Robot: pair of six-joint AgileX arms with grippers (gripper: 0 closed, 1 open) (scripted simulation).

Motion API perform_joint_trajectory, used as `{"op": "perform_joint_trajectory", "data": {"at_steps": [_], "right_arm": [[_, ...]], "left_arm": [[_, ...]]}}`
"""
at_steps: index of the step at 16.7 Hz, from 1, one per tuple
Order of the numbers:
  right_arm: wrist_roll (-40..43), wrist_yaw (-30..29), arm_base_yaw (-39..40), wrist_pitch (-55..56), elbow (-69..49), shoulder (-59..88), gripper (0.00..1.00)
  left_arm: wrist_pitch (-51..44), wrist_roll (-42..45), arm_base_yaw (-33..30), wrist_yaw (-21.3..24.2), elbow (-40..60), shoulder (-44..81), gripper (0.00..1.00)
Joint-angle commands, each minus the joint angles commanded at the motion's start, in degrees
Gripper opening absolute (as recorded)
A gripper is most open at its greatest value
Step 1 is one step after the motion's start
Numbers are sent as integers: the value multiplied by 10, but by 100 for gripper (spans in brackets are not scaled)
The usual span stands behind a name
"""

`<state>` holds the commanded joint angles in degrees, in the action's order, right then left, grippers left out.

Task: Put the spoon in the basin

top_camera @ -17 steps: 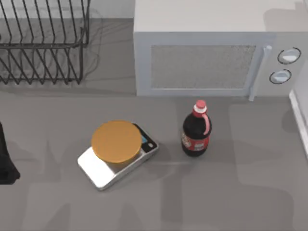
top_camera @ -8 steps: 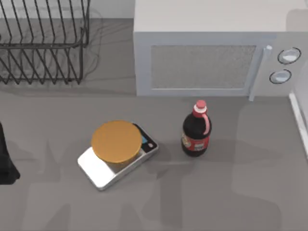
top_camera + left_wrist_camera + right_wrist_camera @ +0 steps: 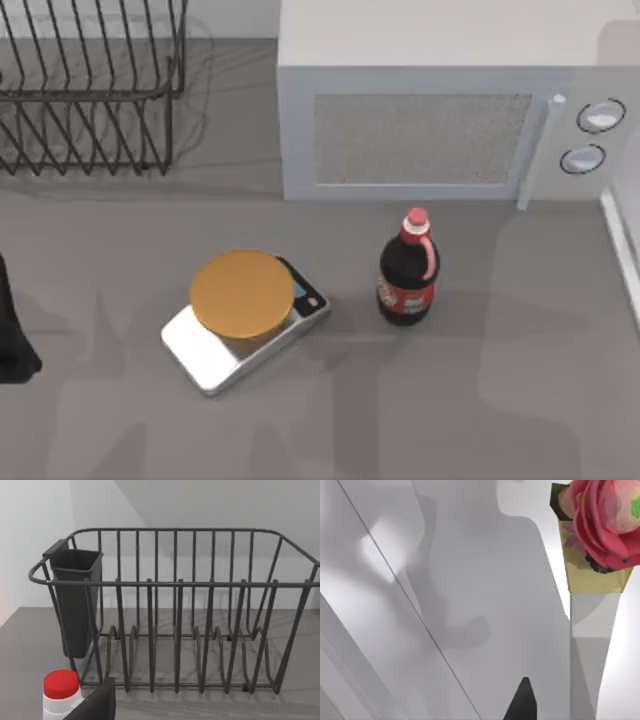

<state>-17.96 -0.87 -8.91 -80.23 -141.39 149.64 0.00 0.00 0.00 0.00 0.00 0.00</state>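
i saw my left arm [image 3: 12,335] parked at the table's left edge | fingers' state: couldn't tell | spoon, basin: perhaps off-frame, so bearing and nearer arm unknown | dark wire dish rack [image 3: 175,610] ahead

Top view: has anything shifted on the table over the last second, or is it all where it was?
Nothing on the table has visibly moved. The orange-topped scale, the cola bottle, the microwave and the dish rack sit as before. The dark arm part at the left edge has barely shifted, if at all.
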Motion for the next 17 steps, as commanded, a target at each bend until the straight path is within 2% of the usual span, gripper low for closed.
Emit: {"op": "perform_joint_trajectory", "data": {"at_steps": [11, 17], "right_arm": [[0, 0, 0, 0, 0, 0, 98], [0, 0, 0, 0, 0, 0, 100]], "left_arm": [[0, 0, 0, 0, 0, 0, 100], [0, 0, 0, 0, 0, 0, 100]]}}
